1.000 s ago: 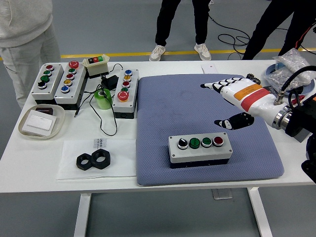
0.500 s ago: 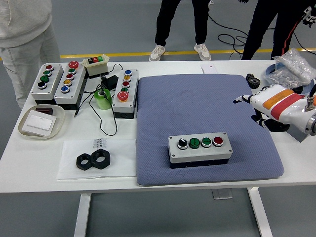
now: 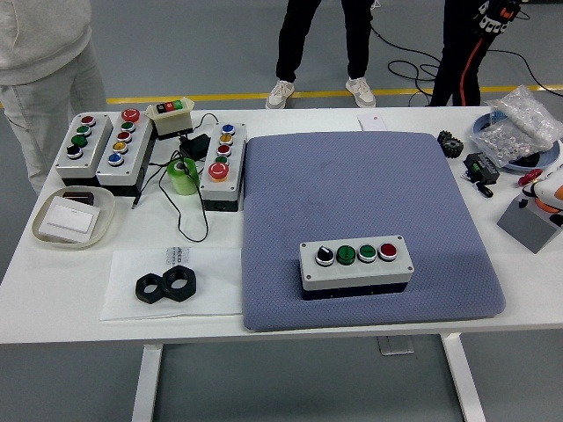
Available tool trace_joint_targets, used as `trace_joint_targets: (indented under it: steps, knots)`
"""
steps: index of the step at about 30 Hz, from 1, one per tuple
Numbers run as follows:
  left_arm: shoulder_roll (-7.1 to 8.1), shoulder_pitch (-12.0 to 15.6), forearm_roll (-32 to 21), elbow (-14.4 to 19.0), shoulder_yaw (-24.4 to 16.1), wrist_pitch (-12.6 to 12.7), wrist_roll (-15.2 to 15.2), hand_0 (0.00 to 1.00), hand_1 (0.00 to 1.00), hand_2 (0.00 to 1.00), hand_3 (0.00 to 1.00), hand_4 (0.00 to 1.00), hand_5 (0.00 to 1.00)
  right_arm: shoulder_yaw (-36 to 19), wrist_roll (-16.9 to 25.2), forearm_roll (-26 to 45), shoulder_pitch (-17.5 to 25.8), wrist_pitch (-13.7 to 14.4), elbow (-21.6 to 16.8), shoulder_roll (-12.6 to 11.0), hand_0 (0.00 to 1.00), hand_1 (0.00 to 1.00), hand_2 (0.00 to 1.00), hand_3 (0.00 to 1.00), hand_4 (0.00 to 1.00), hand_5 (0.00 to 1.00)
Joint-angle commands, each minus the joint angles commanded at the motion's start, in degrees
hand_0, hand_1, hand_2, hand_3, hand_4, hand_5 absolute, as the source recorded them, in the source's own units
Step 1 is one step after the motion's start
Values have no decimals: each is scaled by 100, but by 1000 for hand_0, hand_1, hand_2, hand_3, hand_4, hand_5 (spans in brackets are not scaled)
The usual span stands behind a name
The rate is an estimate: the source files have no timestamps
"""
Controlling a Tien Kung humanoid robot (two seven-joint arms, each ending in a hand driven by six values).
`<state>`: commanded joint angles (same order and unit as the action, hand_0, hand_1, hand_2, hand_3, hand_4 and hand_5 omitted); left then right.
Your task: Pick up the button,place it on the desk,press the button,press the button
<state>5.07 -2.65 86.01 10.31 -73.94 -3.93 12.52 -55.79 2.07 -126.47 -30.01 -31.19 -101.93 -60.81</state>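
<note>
Button box [image 3: 355, 265] with four buttons on the blue mat [image 3: 369, 176], near its front edge, right hand [image 3: 550, 183] only partly visible at right edge, its fingers' state impossible to tell, round tray [image 3: 44, 230] at left holding a white switch plate [image 3: 69, 216]

Right hand [image 3: 550, 182] cut off at right edge, fingers unseen; standing people [image 3: 321, 44] cropped at top

My right hand [image 3: 552, 186] shows only as a small piece at the 3 o'clock edge of the view: a white shell with an orange band (the rest is cut off by the border). I cannot tell how its fingers stand. My left arm and hand are nowhere in the view.
</note>
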Motion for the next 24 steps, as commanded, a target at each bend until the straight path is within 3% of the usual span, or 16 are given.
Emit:
trace_joint_targets:
  steps: [6, 24]
  knots:
    - [-8, 19, 99, 0, -74, -5, 14, 746, 911, 960, 842, 562, 998, 98, -60, -1, -60, 95, 0, 188, 219, 68, 122, 734, 428, 2]
    - [80, 42, 282, 0, -274, 16, 40, 747, 911, 960, 845, 561, 998, 896, -51, -122, -643, 101, 0, 1113, 216, 61, 116, 730, 418, 2]
